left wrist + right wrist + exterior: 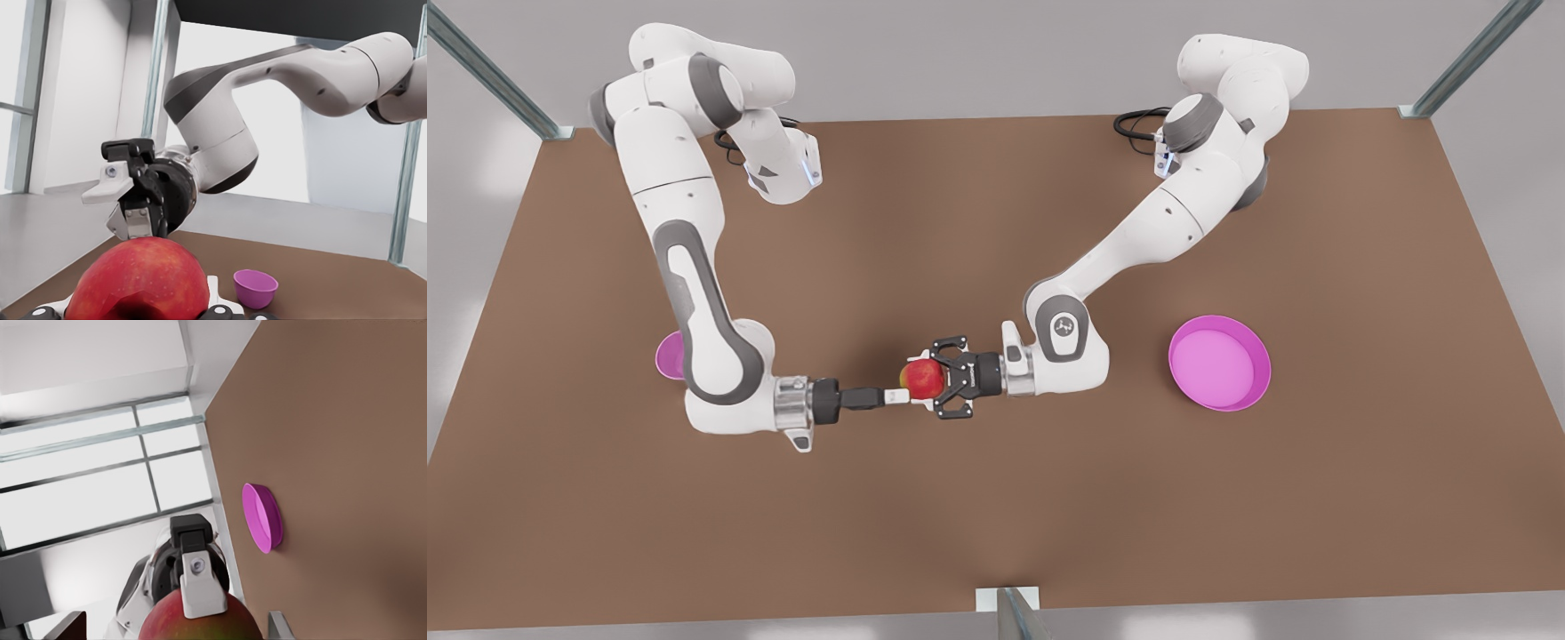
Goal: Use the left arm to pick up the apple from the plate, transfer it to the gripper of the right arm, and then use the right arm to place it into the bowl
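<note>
The red apple (923, 378) hangs above the table's middle, held from the front view's right by my left gripper (935, 380), which is shut on it. In the left wrist view the apple (137, 280) sits between that gripper's fingertips. My right gripper (895, 396), on the arm with the silver cuff, reaches in from the front view's left. It stands open, and its fingers (137, 220) are at the apple's near side. The pink plate (1218, 363) lies bare at the front view's right. The small bowl (667, 356) stands half hidden behind the right arm.
The brown table (996, 516) has metal frame posts at its corners (1432, 107) and one at the front edge (1009, 609). The plate (262, 518) and the bowl (255, 288) both sit well away from the two grippers.
</note>
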`<state>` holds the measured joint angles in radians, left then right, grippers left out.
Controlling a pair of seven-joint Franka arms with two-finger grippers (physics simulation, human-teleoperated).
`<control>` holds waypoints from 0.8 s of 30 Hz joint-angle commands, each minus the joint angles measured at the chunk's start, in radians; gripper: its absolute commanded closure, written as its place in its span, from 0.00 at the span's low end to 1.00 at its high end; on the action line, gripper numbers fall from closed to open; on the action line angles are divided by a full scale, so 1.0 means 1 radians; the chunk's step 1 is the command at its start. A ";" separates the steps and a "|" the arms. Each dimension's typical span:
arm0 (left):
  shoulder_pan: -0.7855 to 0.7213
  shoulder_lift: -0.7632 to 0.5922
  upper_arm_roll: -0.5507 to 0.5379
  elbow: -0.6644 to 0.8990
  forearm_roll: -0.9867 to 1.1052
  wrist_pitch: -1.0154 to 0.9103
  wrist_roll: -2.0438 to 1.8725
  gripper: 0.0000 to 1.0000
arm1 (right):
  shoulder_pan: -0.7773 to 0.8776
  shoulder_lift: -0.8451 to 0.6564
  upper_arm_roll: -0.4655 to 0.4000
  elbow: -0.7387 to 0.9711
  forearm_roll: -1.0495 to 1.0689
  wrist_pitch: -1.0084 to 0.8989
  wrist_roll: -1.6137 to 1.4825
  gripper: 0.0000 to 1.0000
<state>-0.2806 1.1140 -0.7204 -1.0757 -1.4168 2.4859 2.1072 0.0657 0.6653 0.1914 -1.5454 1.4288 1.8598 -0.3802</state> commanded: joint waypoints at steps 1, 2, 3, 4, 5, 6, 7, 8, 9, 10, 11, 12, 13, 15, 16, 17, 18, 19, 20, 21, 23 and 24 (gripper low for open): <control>-0.002 -0.002 -0.001 0.000 0.006 -0.002 0.096 0.32 | 0.005 -0.001 0.000 -0.001 0.019 0.044 -0.193 0.00; 0.000 -0.002 -0.001 0.000 0.006 -0.002 0.096 0.32 | 0.009 -0.001 0.000 -0.001 0.021 0.045 -0.193 0.00; -0.002 -0.002 -0.001 0.000 0.006 -0.002 0.096 0.32 | 0.008 -0.003 0.002 -0.005 0.019 0.041 -0.195 0.00; 0.000 -0.002 -0.001 0.000 0.006 -0.002 0.096 0.32 | -0.003 -0.009 0.023 -0.018 0.019 0.041 -0.198 0.00; 0.000 -0.002 -0.001 0.000 0.006 -0.002 0.096 0.32 | -0.009 -0.019 0.028 -0.041 0.019 0.041 -0.218 0.00; 0.000 -0.002 -0.001 0.000 0.006 -0.002 0.096 0.32 | -0.024 -0.033 0.039 -0.064 0.019 0.036 -0.229 0.00; 0.000 -0.002 -0.001 0.000 0.006 -0.002 0.096 0.32 | -0.041 -0.036 0.056 -0.070 0.019 0.038 -0.230 0.00; 0.000 -0.002 0.001 0.002 0.006 -0.002 0.096 0.32 | -0.040 -0.041 0.063 -0.079 0.019 0.042 -0.233 0.00; 0.000 0.000 0.001 0.000 0.006 -0.002 0.096 0.32 | -0.041 -0.042 0.071 -0.085 0.019 0.045 -0.236 0.00; 0.001 -0.002 0.001 0.000 0.006 -0.002 0.096 0.32 | -0.040 -0.042 0.071 -0.088 0.019 0.045 -0.236 0.00; 0.001 0.000 0.001 0.000 0.006 -0.002 0.096 0.32 | -0.038 -0.049 0.074 -0.094 0.019 0.045 -0.236 0.00; 0.001 0.000 0.001 0.000 0.006 -0.002 0.096 0.32 | -0.038 -0.050 0.086 -0.099 0.019 0.056 -0.238 0.00; 0.000 0.000 0.001 0.000 0.006 -0.002 0.096 0.32 | -0.035 -0.049 0.088 -0.099 0.019 0.062 -0.238 0.00; 0.000 0.000 0.001 0.000 0.006 -0.002 0.096 0.32 | -0.030 -0.050 0.103 -0.108 0.019 0.079 -0.238 0.00; 0.000 0.000 0.001 0.000 0.006 -0.002 0.096 0.32 | -0.032 -0.052 0.108 -0.110 0.019 0.079 -0.238 0.00; 0.000 0.000 0.003 0.000 0.006 -0.002 0.096 0.32 | -0.030 -0.052 0.108 -0.111 0.019 0.081 -0.238 0.00; 0.000 0.000 0.001 0.000 0.006 -0.002 0.096 0.32 | -0.029 -0.052 0.109 -0.113 0.019 0.091 -0.238 0.00; 0.000 0.000 0.003 0.000 0.006 -0.002 0.096 0.32 | -0.029 -0.050 0.128 -0.113 0.019 0.117 -0.238 0.00; 0.000 0.000 0.003 0.000 0.006 -0.002 0.096 0.32 | -0.029 -0.050 0.129 -0.113 0.019 0.119 -0.238 0.00; 0.000 0.000 0.003 0.000 0.006 -0.002 0.096 0.32 | -0.029 -0.050 0.129 -0.113 0.019 0.119 -0.239 0.05; 0.000 0.000 0.003 0.000 0.006 0.001 0.096 0.32 | -0.030 -0.050 0.129 -0.113 0.018 0.119 -0.244 0.22; 0.000 0.000 0.003 0.000 0.006 0.002 0.096 0.32 | -0.030 -0.049 0.129 -0.113 0.019 0.121 -0.244 0.22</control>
<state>-0.2803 1.1155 -0.7173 -1.0756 -1.4171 2.4918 2.1956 0.0360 0.6173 0.3197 -1.6589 1.4507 1.9614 -0.5545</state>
